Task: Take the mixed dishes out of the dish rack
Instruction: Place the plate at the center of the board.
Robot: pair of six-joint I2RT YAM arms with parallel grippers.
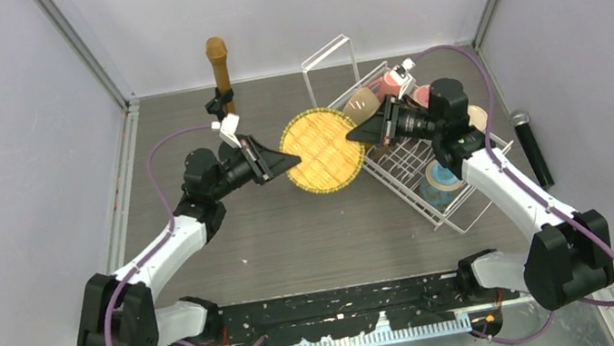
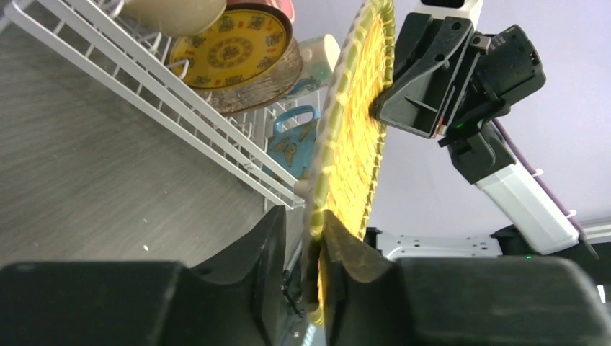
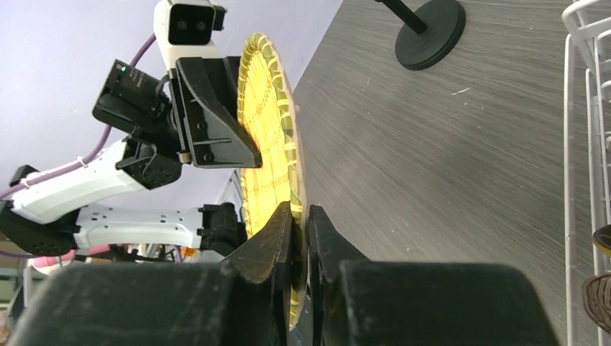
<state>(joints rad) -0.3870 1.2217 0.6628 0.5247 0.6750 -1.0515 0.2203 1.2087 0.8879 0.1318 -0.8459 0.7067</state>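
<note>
We have the yellow plate (image 1: 323, 149) held flat in the air over the table (image 1: 295, 239), just to the left of the rack (image 1: 436, 200) and clear of its wires, with an arm at each side. The right gripper (image 1: 362, 133) has its jaws pressed onto the rim nearest the rack, and its own camera shows only a sliver of space between the fingers with the woven edge caught in it. The left gripper (image 1: 283, 163) straddles the opposite rim. From its wrist view one finger (image 2: 346, 252) lies against the plate while the other stands off with a dark gap, so we read those jaws as spread around the rim rather than clamped. The plate lies flat because it is held by its rim from the side (and a thin rim suits a two-finger pinch). This looks to us like a handover, since the left arm reaches the open table more easily. A patterned plate (image 2: 230, 47) and a blue mug (image 2: 295, 144) sit in the rack.
</note>
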